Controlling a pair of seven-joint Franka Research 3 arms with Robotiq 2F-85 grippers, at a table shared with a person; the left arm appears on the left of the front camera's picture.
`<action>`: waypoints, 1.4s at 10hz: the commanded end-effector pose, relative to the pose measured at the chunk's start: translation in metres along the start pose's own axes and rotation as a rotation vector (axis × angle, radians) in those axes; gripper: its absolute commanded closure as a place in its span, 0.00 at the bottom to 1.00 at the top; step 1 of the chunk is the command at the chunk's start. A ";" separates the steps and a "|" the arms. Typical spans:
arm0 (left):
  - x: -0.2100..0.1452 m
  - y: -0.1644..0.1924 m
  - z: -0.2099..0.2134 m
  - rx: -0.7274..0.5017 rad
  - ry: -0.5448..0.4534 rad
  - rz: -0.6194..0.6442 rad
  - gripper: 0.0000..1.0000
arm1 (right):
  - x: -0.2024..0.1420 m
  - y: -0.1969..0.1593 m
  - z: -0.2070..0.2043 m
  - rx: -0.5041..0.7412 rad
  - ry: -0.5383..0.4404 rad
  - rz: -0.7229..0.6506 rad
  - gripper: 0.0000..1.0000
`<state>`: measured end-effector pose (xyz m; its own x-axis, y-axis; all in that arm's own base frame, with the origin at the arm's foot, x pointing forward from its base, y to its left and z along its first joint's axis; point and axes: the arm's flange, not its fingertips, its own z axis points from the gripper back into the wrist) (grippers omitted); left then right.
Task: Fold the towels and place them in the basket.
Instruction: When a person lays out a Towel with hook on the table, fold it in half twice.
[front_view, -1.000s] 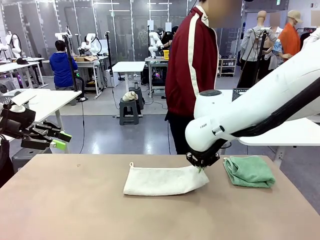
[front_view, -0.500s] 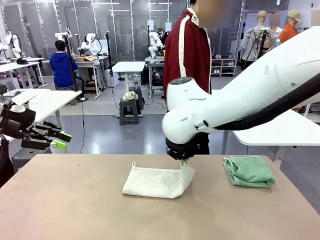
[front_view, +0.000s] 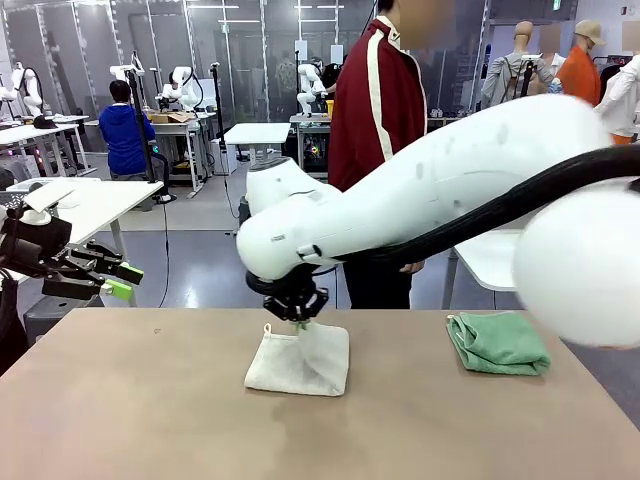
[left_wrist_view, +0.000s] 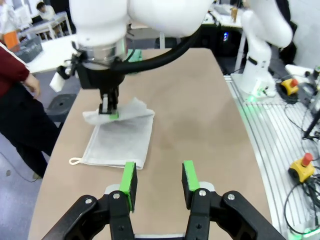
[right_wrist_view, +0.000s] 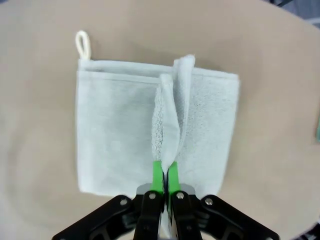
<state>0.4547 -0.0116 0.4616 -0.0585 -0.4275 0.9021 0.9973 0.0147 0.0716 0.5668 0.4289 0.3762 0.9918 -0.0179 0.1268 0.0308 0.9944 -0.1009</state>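
At frame centre, the right claw (front_view: 300, 318) pinches a raised edge of the cream-white towel (front_view: 298, 362), which lies half folded on the desk (front_view: 150, 420). The sea-green towel (front_view: 497, 343) sits folded at right. The left claw (left_wrist_view: 158, 180), at far left, hangs released and empty.

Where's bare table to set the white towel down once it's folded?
Free: the near table edge in front of the white towel, and the left half toward the left gripper. A smaller gap lies between it and the green towel. Crowded: over the white towel, where the right gripper pinches it.
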 end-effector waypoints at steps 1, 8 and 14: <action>0.001 -0.002 0.001 -0.001 -0.020 -0.004 0.52 | 0.014 0.026 -0.002 0.042 -0.024 -0.109 1.00; 0.001 -0.002 0.001 -0.001 -0.020 -0.004 0.52 | 0.007 0.046 -0.026 0.127 -0.039 -0.135 0.56; 0.001 -0.002 0.001 -0.001 -0.020 -0.004 0.52 | -0.028 -0.025 0.029 0.176 0.076 -0.110 0.16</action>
<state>0.4547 -0.0113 0.4614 -0.0579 -0.4277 0.9021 0.9973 0.0153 0.0713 0.5665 0.4467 0.3809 0.9821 -0.1475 0.1176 0.1394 0.9875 0.0739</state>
